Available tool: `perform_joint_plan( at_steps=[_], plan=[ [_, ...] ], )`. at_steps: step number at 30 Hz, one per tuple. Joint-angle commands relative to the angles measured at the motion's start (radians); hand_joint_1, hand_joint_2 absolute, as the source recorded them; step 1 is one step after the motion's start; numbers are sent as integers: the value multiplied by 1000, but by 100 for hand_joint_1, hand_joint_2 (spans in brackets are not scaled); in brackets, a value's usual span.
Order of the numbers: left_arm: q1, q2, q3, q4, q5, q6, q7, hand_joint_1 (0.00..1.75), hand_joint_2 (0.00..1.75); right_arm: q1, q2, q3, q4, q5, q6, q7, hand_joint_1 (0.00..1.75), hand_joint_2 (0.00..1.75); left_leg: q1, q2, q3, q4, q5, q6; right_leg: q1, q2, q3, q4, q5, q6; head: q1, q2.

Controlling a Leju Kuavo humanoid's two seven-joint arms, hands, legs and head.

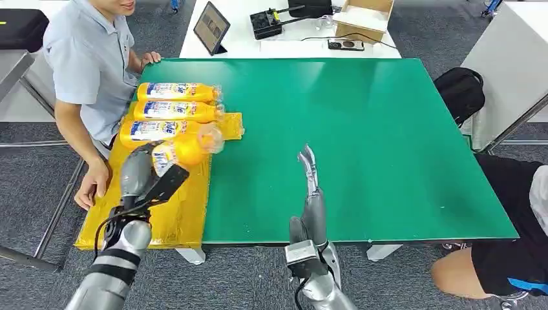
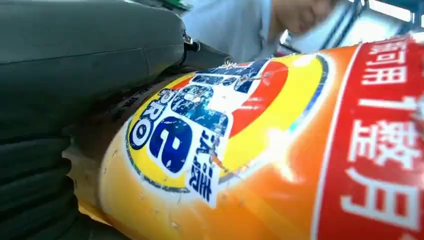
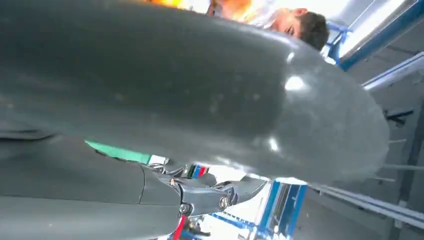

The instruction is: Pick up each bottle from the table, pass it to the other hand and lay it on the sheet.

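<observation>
My left hand [image 1: 147, 175] grips an orange bottle [image 1: 182, 152] well above the yellow sheet [image 1: 174, 219] at the table's left end. Up close, the left wrist view shows that bottle's blue, yellow and red label [image 2: 210, 130] beside my grey thumb [image 2: 75, 65]. Three more orange bottles lie side by side on the sheet: the far one [image 1: 176, 92], the middle one [image 1: 173, 111] and the near one [image 1: 155, 130], just beyond the held bottle. My right hand [image 1: 310, 177] is over the green table [image 1: 388, 142] near its front edge, fingers stretched out and holding nothing.
A person in a light blue shirt [image 1: 87, 64] sits at the table's left, one hand [image 1: 92, 186] on the sheet's edge. Another person's leg [image 1: 491, 265] is at the front right corner. A tablet [image 1: 210, 27] and a cardboard box [image 1: 365, 16] stand on the white desk behind.
</observation>
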Motion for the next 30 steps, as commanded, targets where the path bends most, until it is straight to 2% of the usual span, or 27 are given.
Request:
perform_joint_plan(
  at_steps=[1, 8, 13, 17, 18, 19, 20, 22, 23, 24, 25, 26, 30],
  plan=[
    [-242, 26, -125, 442, -178, -37, 96, 175, 175, 42, 13, -81, -36, 1, 43, -34, 0, 0, 0, -3, 3, -1, -1, 1, 1, -4, 5, -1, -2, -2, 0, 0],
    [-313, 20, -148, 580, -246, -113, 157, 175, 175, 69, 23, -117, -20, 14, 82, -34, 0, 0, 1, -1, 2, 0, 0, 1, 1, -2, 3, -1, -1, -2, 0, 0],
    [-359, 33, -202, 649, -352, -161, 243, 175, 175, 80, 27, -151, -14, 19, 85, -34, 0, 0, 0, -2, 2, 0, -1, 1, 1, -3, 3, 0, -1, -2, 0, 0],
    [-371, 30, -186, 674, -347, -197, 262, 173, 175, 78, 30, -163, 1, 19, 84, -34, 0, 0, 1, -1, 3, 0, -1, 2, 1, -2, 4, -1, -1, -3, 0, 0],
    [-374, 25, -173, 683, -338, -214, 268, 140, 175, 74, 31, -168, 15, 22, 85, -34, 0, 0, 0, 0, 3, 0, -1, 1, 1, -2, 4, 0, -1, -3, 0, 0],
    [-374, 23, -169, 684, -334, -218, 264, 117, 175, 73, 31, -169, 18, 24, 87, -34, 0, 0, 0, 0, 1, 0, 0, 1, 1, -1, 2, -1, 0, -1, 0, 0],
    [-372, 21, -166, 685, -330, -222, 257, 117, 175, 71, 31, -171, 21, 24, 87, -34, 0, 0, 0, 0, 4, -1, -1, 2, 1, -1, 5, -1, -1, -3, 0, 0],
    [-373, 4, -92, 692, -241, -280, 202, 23, 175, 66, 29, -173, 34, 25, 83, -34, 0, 0, 0, 1, 5, -1, -1, 2, 1, -1, 5, -1, -1, -3, 0, 0],
    [-373, 0, -77, 689, -220, -294, 179, 23, 175, 63, 29, -174, 39, 23, 84, -34, 0, 0, 0, 0, 3, -1, -1, 1, 1, -1, 4, -1, -1, -2, 0, 0],
    [-375, -3, -53, 689, -185, -322, 144, 3, 175, 57, 28, -176, 47, 15, 86, -34, 0, 0, 0, 1, 2, -1, 0, 1, 0, 0, 3, -1, 0, -2, 0, 0],
    [-378, -1, -46, 690, -167, -358, 115, 0, 175, 52, 27, -179, 55, 7, 86, -34, 0, 0, 0, 1, 2, -1, 0, 1, 1, 0, 3, -1, 0, -2, 0, 0],
    [-378, -1, -46, 690, -167, -358, 115, 0, 175, 52, 27, -179, 55, 7, 86, -34, 0, 0, 1, 1, 4, -1, -1, 1, 1, 0, 5, -1, 0, -3, 0, 0],
    [-371, -9, 34, 666, -24, -474, -18, 0, 175, 37, 14, -163, 75, -12, 85, -34, 0, 0, 0, 1, 6, -1, -1, 2, 1, 0, 7, -2, -1, -3, 0, 0]
  ],
)
